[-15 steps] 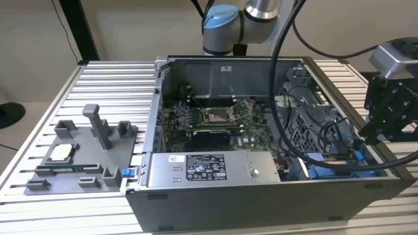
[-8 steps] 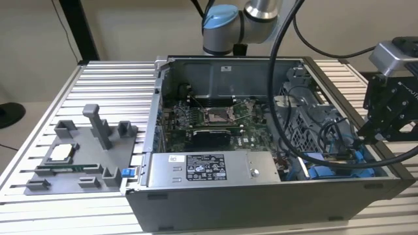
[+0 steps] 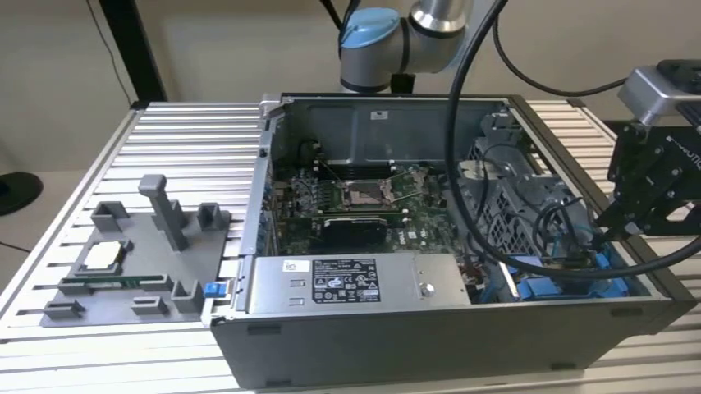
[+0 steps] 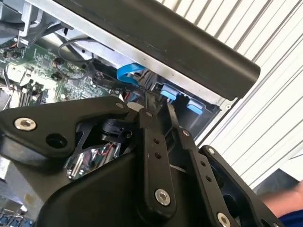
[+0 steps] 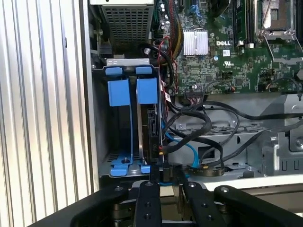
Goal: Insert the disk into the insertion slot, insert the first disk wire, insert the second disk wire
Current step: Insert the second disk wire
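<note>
I'm seeing the gripper (image 5: pixel 166 171) with its fingers (image 5: pixel 147 196) drawn close together, and I'm judging that they're pinching a small dark plug (image 5: pixel 165 168) on the end of the blue wire (image 5: pixel 187 144). The plug is sitting right at the end of the disk (image 5: pixel 152 124), touching it or just short of it; I can't tell which. The disk is standing on edge inside the slot (image 5: pixel 102 142), clipped in its blue frame (image 5: pixel 147 90), so I'm taking the first step as done.

What I'm watching is the line. The disk is lying straight ahead of the fingertips, its long edge running away from them toward the power supply (image 3: pixel 350 283), so plug and disk end are facing each other along that axis. In the exterior view the gripper is hanging over the near right corner of the case (image 3: pixel 438 345), with the slot just below it. Black wires (image 5: pixel 208 124) are looping just beside the plug, toward the motherboard (image 5: pixel 222 61).
</note>
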`<action>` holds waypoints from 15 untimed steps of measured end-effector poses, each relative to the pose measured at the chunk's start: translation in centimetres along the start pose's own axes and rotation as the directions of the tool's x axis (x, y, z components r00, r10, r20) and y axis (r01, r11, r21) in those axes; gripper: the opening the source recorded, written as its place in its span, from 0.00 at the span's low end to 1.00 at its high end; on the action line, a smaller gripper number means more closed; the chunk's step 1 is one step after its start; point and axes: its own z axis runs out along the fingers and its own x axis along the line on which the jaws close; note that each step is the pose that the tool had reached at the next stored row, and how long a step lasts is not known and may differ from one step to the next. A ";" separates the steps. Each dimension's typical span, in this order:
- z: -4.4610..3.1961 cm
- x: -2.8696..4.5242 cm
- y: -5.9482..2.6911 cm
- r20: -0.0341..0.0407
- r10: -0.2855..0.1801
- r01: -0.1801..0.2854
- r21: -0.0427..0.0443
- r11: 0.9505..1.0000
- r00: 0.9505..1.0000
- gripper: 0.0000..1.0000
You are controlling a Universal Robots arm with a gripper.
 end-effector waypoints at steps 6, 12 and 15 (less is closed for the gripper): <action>0.06 0.00 -0.04 0.016 0.010 -0.010 -0.008 1.000 1.000 1.00; 0.10 0.00 -0.11 0.028 0.018 -0.018 -0.017 1.000 0.999 1.00; 0.11 0.00 -0.21 0.032 0.021 -0.021 -0.020 1.000 0.999 1.00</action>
